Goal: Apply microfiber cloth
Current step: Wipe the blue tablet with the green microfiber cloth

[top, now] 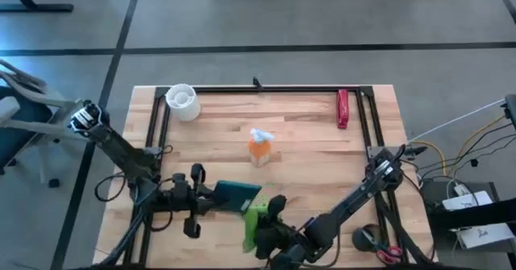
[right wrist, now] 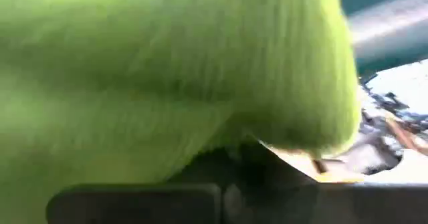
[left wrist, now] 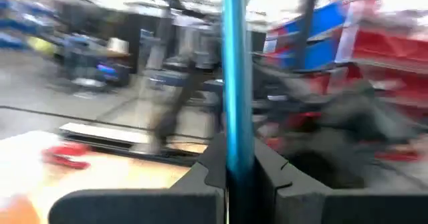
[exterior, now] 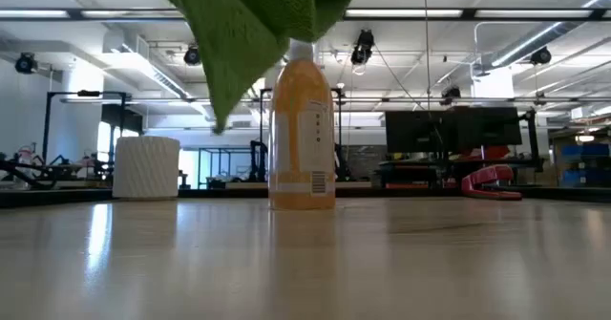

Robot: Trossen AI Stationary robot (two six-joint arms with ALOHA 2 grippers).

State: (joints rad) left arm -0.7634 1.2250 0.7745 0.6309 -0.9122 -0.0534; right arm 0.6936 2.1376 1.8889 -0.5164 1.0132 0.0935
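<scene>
Jaws of the right gripper (top: pixel 266 222) clench the wrinkly lime-green microfiber cloth (top: pixel 256 218), lifted above the wooden counter (top: pixel 306 141) near its front edge, while the left gripper (top: pixel 211 194) grips a thin dark teal slab (top: pixel 236 195) on edge beside it; an orange bottle (top: pixel 259 149) stands behind.

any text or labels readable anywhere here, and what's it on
No text can be read in any view.
Orange bottle: its label carries small print and a barcode-like block, too small to read.
Dark slab held in the left gripper: no readable marking.
Microfiber cloth in the right gripper: no tag or print shows.
White cup and red tool: no lettering visible.
</scene>
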